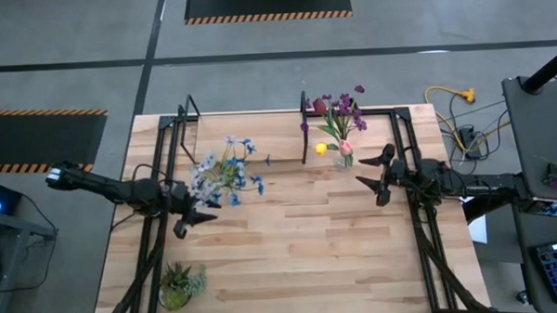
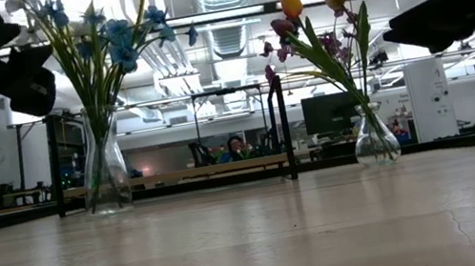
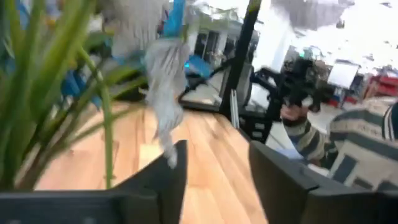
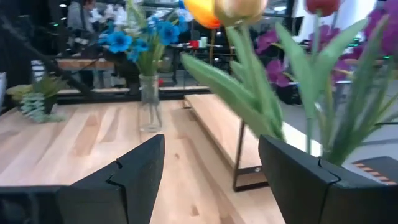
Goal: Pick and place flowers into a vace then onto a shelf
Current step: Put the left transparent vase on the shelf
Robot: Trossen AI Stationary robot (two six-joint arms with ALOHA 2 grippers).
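Fingers of the left gripper [image 1: 199, 216] stand parted and pinch nothing; they hang just beside the blue and white flowers [image 1: 225, 173], which already sit in a clear glass vase [image 2: 107, 179] on the table [image 1: 291, 258], in front of the shelf [image 1: 245, 139] rather than on it. The right gripper [image 1: 377, 181] also has its fingers spread and empty, near the second bunch [image 1: 340, 112] of purple, pink and yellow blooms in a rounder vase [image 2: 375, 141], likewise standing on the table by the shelf's black bracket [image 1: 303, 128].

Judging by looks, the stems are thin, light and springy, so they would bend or slip if pinched near the blooms. With both bunches seated, the likely thing to lift is the vase itself: smooth glass, hard, slippery and breakable, and top-heavy with long stems leaning outward. A hold around the narrow neck, below the leaves, looks safest; squeezing the round belly risks sliding off.

A small potted plant [image 1: 178, 284] stands well apart at the table's near left corner. A person's striped sleeve [image 3: 354, 146] shows beyond the table.
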